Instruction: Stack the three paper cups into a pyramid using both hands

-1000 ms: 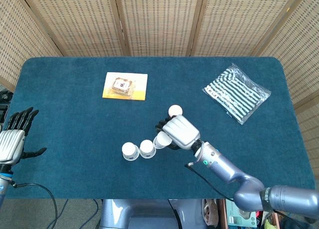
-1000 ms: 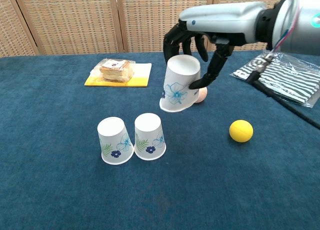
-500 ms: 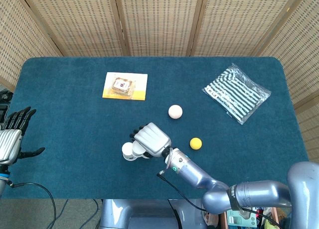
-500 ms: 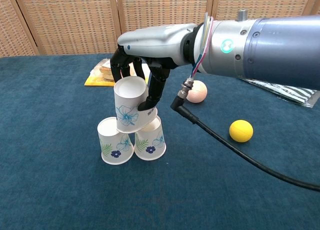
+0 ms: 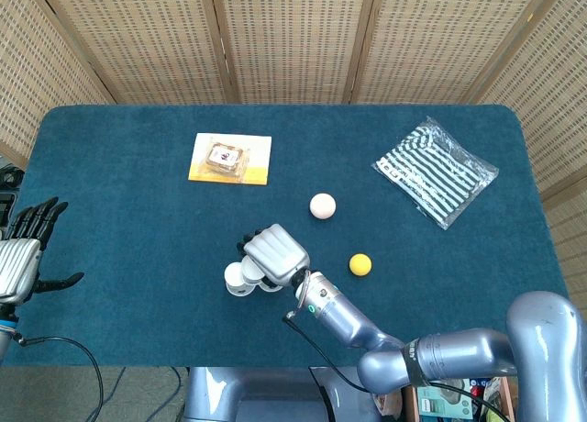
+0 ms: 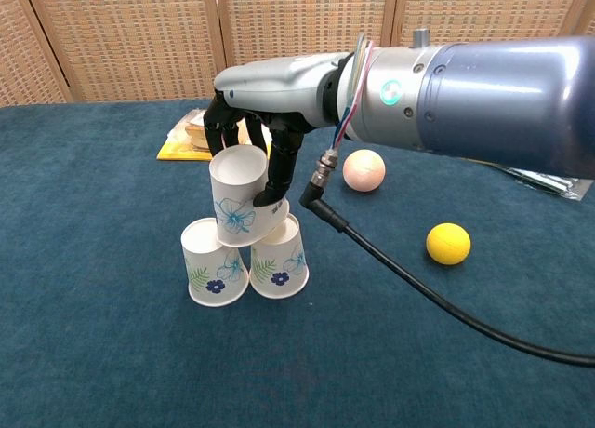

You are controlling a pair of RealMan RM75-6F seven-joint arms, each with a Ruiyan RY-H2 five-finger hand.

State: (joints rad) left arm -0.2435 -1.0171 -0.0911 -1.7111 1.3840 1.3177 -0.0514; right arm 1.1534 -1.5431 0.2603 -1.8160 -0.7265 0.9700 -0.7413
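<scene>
Right hand [image 6: 265,140] grips the tilted top cup [image 6: 244,203] over the two base cups [image 6: 246,260], yellow ball [image 6: 448,243] off at 3 o'clock, left hand [image 5: 26,252] spread and holding nothing; best to level the cup, centre it over both rims, then release slowly.

matt paper cups [image 6: 240,202] (printed), napped tablecloth [image 6: 93,354]
</scene>
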